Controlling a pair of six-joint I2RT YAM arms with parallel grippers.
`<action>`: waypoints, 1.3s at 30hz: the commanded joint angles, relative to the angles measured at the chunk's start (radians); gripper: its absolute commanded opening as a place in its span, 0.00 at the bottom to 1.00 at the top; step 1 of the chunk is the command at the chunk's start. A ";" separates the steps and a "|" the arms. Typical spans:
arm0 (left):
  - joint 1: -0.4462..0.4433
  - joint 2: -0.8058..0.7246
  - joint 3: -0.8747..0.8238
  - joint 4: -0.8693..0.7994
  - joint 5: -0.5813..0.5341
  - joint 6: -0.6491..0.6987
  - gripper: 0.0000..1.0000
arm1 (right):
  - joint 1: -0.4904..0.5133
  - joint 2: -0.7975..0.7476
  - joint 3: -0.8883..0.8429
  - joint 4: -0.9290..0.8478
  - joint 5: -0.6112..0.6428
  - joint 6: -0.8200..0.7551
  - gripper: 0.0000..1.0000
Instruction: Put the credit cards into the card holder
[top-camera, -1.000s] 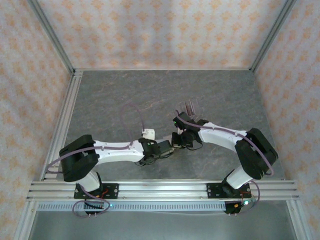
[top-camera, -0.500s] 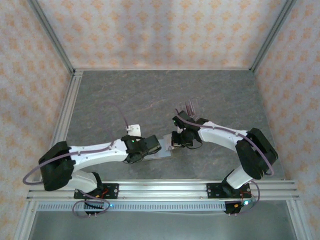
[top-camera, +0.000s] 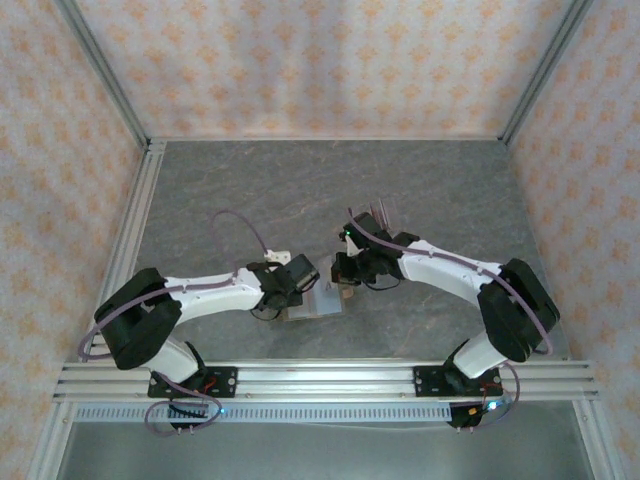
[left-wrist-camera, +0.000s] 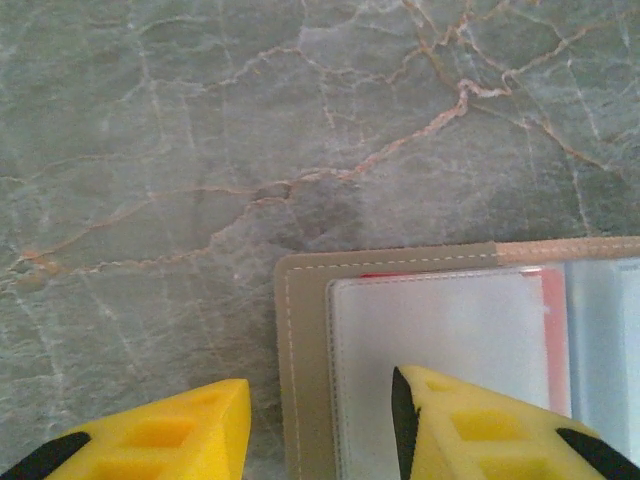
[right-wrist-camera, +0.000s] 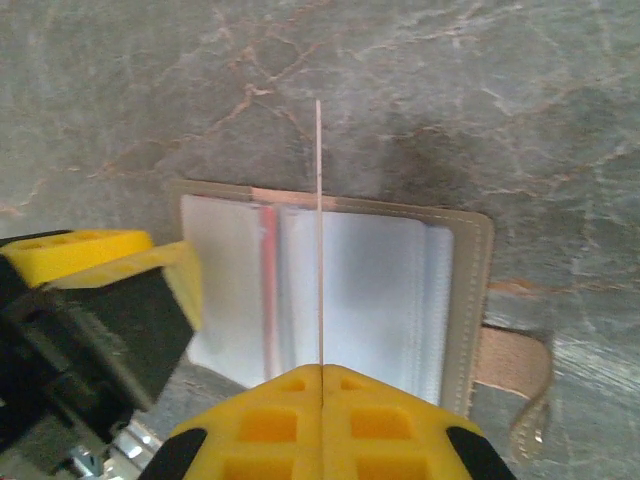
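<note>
**Item: card holder** (left-wrist-camera: 300, 350). It lies open and flat on the bench (top-camera: 250, 190), just ahead of the arm bases and between the two tools. The tan stitched rim faces up and frames clear sleeves. We take it that it is spread open so the sleeve mouths face the incoming card.

**Item: left tool** (left-wrist-camera: 320, 425). The jaws stand apart and grip nothing. One finger is over bare bench, and the other overlaps the corner of the nearest sleeve. We judge that it is there to pin the holder against sliding. We cannot tell whether the finger actually touches the sleeve. The near part of the holder is cut off at the bottom edge of this wrist view.

**Item: red strip** (right-wrist-camera: 268, 270). It is a narrow line near the fold, under the plastic. We read it as the edge of a card already seated, though too little shows for us to be sure.

**Item: right tool** (right-wrist-camera: 322, 375). The jaws are closed on a credit card (right-wrist-camera: 319, 230), which is held edge-on above the open sleeves and near the fold. We believe this thin-edge presentation is meant for slipping it into a slot.
- Its face and colour are not readable from the edge.
- Its gripped end is hidden between the pads.
- We cannot say whether its far end has met a sleeve mouth.

**Item: strap** (right-wrist-camera: 512, 370). This tan tab trails from the holder's outer side, with its end blurred.

**Item: clear stand** (top-camera: 380, 213). It sits on the bench beyond the right tool, and is too small for us to tell what it holds.
</note>
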 joint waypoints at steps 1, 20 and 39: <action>0.012 0.029 -0.003 0.014 0.010 0.032 0.38 | 0.006 0.014 0.027 0.067 -0.049 0.012 0.00; 0.011 0.074 -0.018 -0.003 0.001 0.025 0.27 | 0.006 0.112 -0.028 0.225 -0.115 0.044 0.00; 0.011 0.081 -0.017 0.003 0.005 0.026 0.26 | 0.029 0.138 -0.066 0.282 -0.122 0.080 0.00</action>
